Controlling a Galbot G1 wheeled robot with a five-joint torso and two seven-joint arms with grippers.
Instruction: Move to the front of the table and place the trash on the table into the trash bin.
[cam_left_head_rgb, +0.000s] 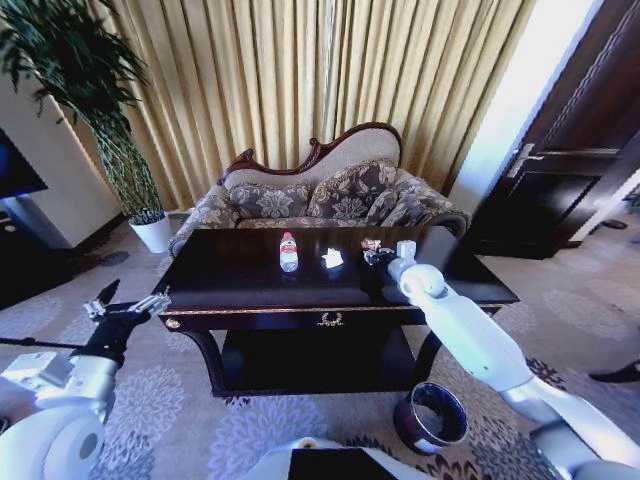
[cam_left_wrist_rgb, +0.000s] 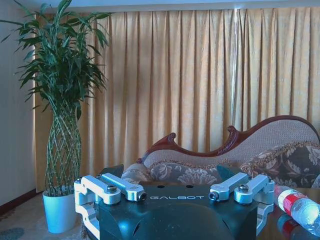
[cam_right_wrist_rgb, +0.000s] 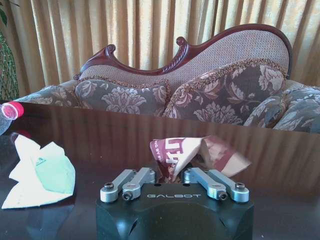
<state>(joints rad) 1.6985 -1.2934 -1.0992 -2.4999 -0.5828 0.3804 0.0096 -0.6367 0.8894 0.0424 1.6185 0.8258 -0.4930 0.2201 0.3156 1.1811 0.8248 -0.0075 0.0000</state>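
Dark glossy surface (cam_left_head_rgb: 230, 280): you see it across the middle of the head view, with the trash in a row near its far edge, just in front of the sofa (cam_left_head_rgb: 330, 190).
Trash bin (cam_left_head_rgb: 432, 418): round and maroon with a pale metallic rim, it stands on the carpet at lower right of the head view, below the surface's front edge and beside the right arm.
Right tool (cam_right_wrist_rgb: 170, 176): it reaches over the right part of the surface. In its wrist view the fingers stand part-open, one on each side of the wrapper, not visibly clamped.
Left tool (cam_left_head_rgb: 128, 303): it hangs spread open off the surface's left end, at the left edge of the head view, well apart from the trash.
Bottle (cam_left_head_rgb: 288, 251): clear with a red cap and label, it lies with its long axis running away from you, left of the paper.
Paper (cam_right_wrist_rgb: 39, 171): crumpled white with a green print, it lies between bottle and wrapper.
Wrapper (cam_right_wrist_rgb: 200, 155): crumpled reddish-brown with white lettering, it sits directly ahead of the right tool and partly between its fingers. The right arm is plainly the nearer one, and I judge a straight close would take it.
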